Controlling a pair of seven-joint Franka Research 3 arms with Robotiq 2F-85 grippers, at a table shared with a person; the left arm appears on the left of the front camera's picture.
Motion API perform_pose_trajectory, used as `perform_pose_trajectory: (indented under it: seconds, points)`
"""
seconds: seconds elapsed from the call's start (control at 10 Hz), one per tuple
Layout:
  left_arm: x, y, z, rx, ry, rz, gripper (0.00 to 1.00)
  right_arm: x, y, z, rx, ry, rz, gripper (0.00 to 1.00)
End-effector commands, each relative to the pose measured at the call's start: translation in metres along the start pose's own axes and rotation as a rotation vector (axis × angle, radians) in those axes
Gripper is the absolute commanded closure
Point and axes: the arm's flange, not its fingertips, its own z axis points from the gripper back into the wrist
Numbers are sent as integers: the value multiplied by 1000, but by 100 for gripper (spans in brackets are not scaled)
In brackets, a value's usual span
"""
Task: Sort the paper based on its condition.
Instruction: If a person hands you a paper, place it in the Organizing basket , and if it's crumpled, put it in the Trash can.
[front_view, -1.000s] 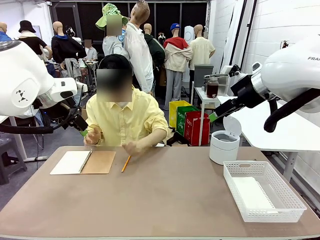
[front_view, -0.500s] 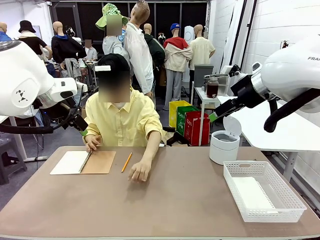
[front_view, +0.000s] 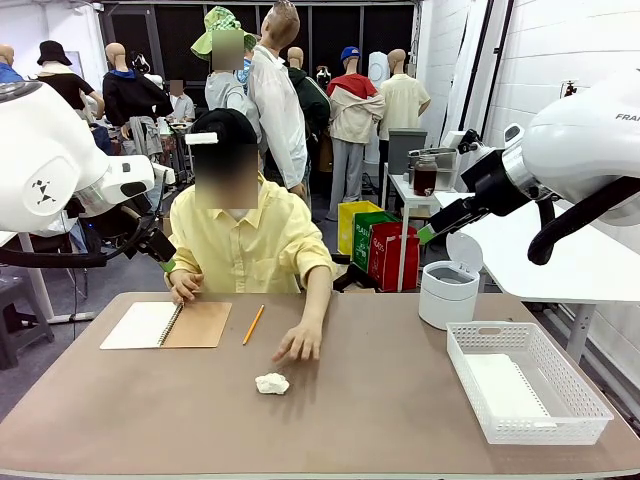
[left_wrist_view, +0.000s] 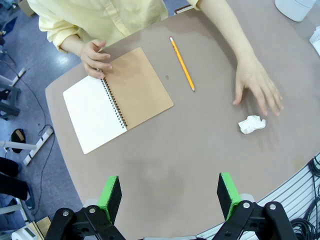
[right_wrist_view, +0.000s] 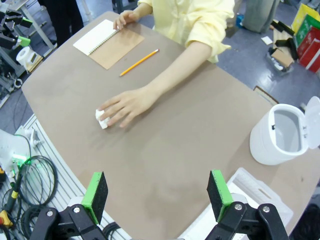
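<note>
Brown round-cornered table (front_view: 380, 400) stands on a blue-grey floor (left_wrist_view: 25, 65), with a white-painted block wall (front_view: 570, 50) along the right, a white side table (front_view: 590, 270) by it, a smaller white table (front_view: 405, 195) farther back beside yellow, green and red bins (front_view: 378, 245), a dark back wall (front_view: 180, 40), and even indoor light.

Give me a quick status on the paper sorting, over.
Left gripper open, right gripper open, both high above the table. Crumpled paper lying free near the middle. Person's hand right beside it, in the way.
</note>
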Motion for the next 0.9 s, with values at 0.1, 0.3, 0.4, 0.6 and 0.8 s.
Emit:
perform_pose_trajectory:
  seconds: [0.1,0.3,0.4,0.6,0.8]
  points:
    - [0,1,0,4,0,-2,0,0,0,0,0,0,0,0]
    - [0,1,0,4,0,-2,0,8,9,-14,38,35,37,0]
    - [0,1,0,4,0,-2,0,14,15,-25,56,62,73,0]
    - [0,1,0,4,0,-2,0,25,29,-54,100,116,158,0]
    - [0,1,0,4,0,-2,0,36,44,-83,141,170,231,0]
